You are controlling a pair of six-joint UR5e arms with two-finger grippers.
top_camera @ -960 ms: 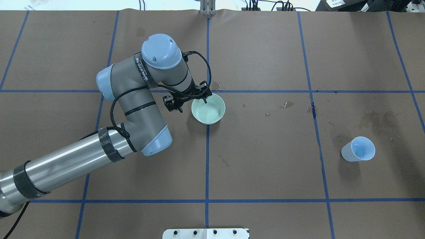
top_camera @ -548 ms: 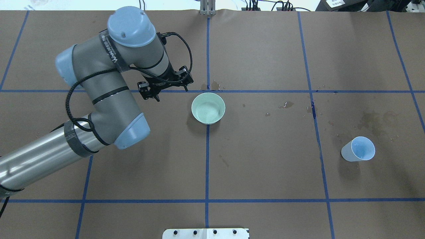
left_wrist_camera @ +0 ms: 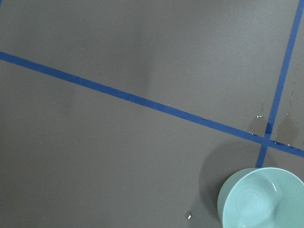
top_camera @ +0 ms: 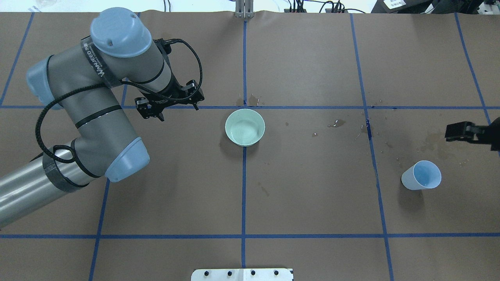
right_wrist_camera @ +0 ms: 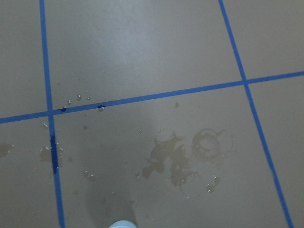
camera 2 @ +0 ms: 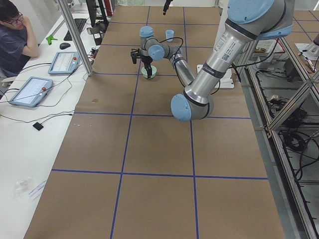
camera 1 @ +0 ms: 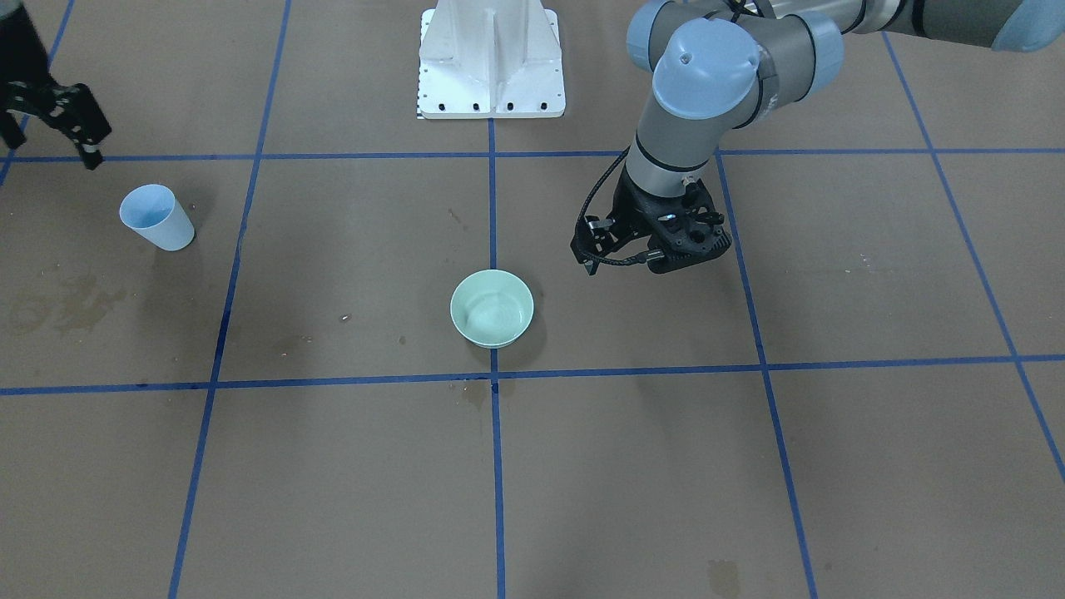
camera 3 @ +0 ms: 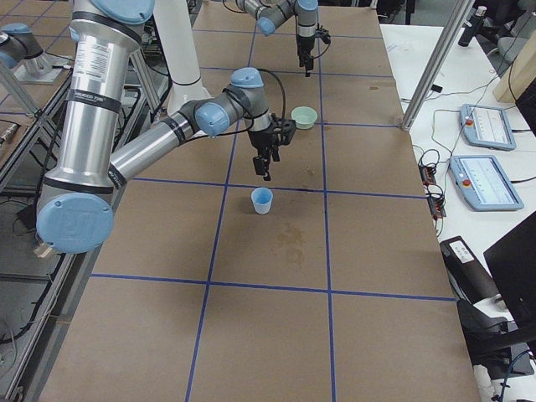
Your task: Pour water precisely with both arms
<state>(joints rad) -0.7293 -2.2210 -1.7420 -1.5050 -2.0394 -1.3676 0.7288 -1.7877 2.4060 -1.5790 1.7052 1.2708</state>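
Both spread wide and empty, the left gripper point(top_camera: 175, 110) hovered beside the green bowl point(top_camera: 245, 127), the right gripper point(camera 1: 52, 148) near the blue cup point(camera 1: 156, 218).

A black strap point(top_camera: 102, 70) wrapped round the left arm point(top_camera: 97, 117) carries white lettering that reads roughly "WANJEED", followed by a few marks too small to make out. In the side views a dark line of print point(camera 2: 223, 43) runs along that arm's silver tube, and another point(camera 3: 85, 70) along the right arm point(camera 3: 79, 142); neither is legible.
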